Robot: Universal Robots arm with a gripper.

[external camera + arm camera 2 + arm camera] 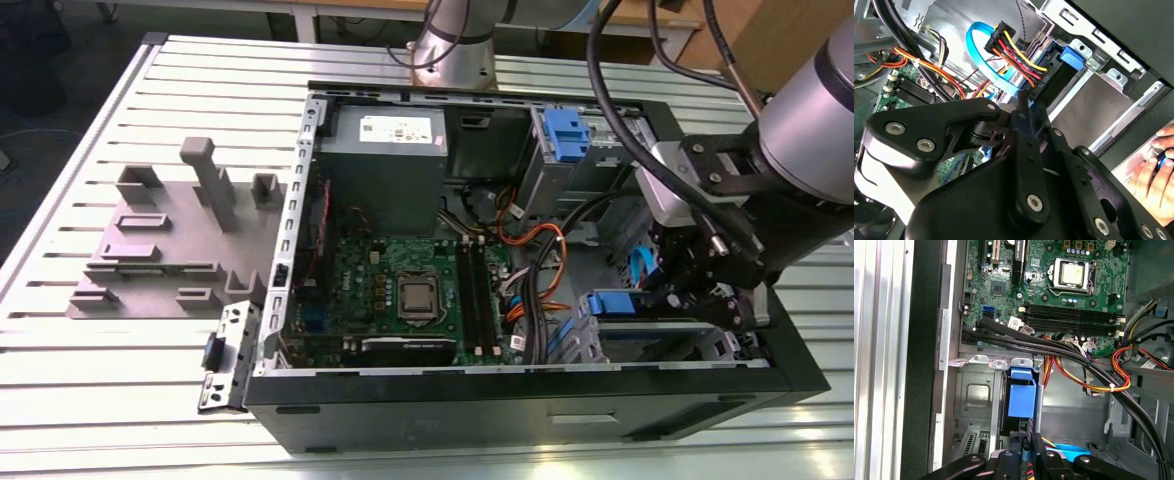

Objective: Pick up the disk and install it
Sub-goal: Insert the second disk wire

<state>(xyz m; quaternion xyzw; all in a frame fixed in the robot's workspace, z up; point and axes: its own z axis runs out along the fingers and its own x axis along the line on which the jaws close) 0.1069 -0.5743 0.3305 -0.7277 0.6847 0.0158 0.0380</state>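
The disk point(661, 338) lies in the drive bay at the near corner of the open computer case, on the exterior view's right, with its blue rail point(614, 303) facing the motherboard. In the second wrist view the disk's grey side point(1099, 105) and blue rail point(1074, 56) sit in the metal bay, with a cable plug point(1004, 37) at its end. The first wrist view shows the blue rail point(1021, 396) upright in the bay slot. My gripper point(674, 298) hangs just above the disk's blue end. Its fingers point(1023, 107) are slightly apart and hold nothing that I can see. The fingertips point(1037, 447) stand just short of the blue rail.
Bundles of orange, yellow and black cables point(1094, 375) run close beside the gripper. The motherboard point(414, 290) and grey power-supply box point(387, 150) fill the case's middle. A second blue-latched bay point(567, 135) stands at the back. A grey fixture point(174, 240) rests on the slatted table. A person's hand point(1154, 175) shows outside the case.
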